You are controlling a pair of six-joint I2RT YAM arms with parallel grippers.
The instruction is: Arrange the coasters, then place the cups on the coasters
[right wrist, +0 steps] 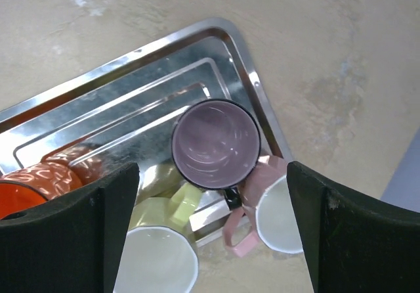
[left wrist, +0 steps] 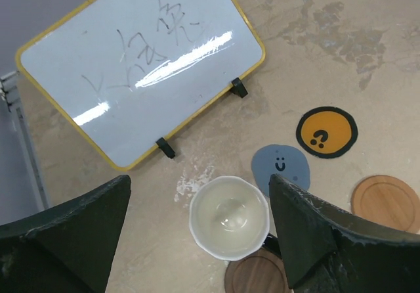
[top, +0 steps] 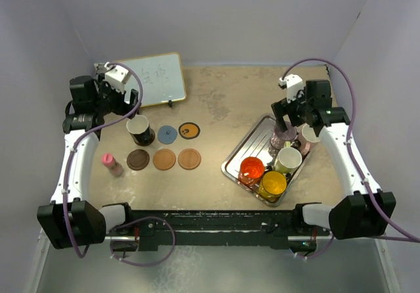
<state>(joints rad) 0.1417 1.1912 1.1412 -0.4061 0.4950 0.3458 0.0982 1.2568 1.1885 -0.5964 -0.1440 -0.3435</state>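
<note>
Top external view shows the coasters [top: 164, 159] laid out in two rows and only the black cup [top: 141, 130] standing there, under the wide-open left gripper [left wrist: 200, 178], while five cups wait at the tray [top: 259, 135], the purple cup [right wrist: 216, 142] under the wide-open right gripper [right wrist: 213, 167].

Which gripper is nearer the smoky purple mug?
Right. The right gripper hangs directly over the purple mug in the tray, jaws open either side. The left gripper is far across the table, above the black mug.

Bright even overhead light — glare streak on whiteboard [left wrist: 131, 69], sheen on metal tray [right wrist: 131, 102]; shadows soft, short.
</note>
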